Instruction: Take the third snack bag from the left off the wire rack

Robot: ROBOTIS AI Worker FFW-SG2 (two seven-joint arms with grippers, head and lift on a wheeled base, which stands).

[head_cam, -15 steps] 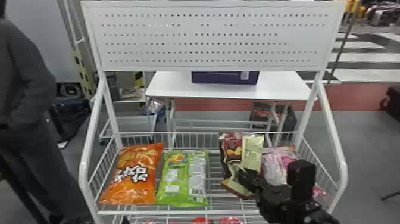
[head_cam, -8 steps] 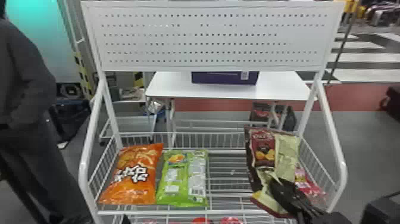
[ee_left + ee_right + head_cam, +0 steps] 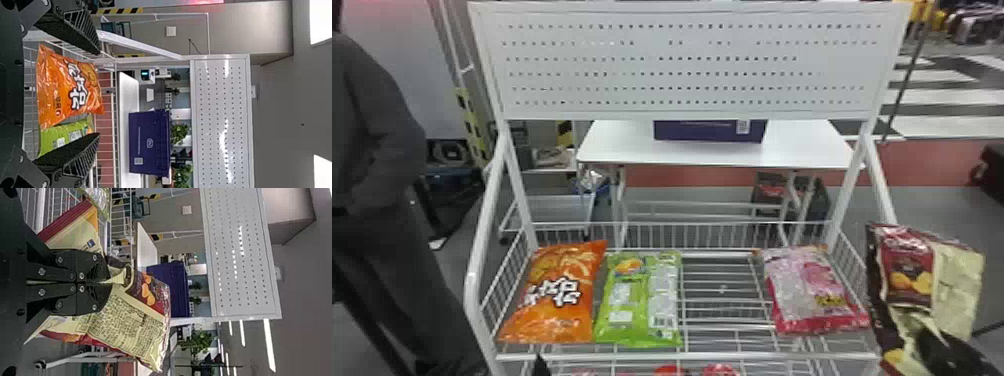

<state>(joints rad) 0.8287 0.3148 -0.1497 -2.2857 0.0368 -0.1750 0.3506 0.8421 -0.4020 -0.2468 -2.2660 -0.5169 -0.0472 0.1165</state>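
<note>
Head view: snack bag (image 3: 922,280) is clear of the wire rack (image 3: 482,280), just beyond its right side, right pincer (image 3: 100,282) clamped on its lower end. Hold grip firm & carry it away w/o clipping the rack post. Bag: dark red front w/ chip pic, cream back, crumpled. Left pincer (image 3: 98,93) stands apart, by the orange bag (image 3: 64,88).
</note>
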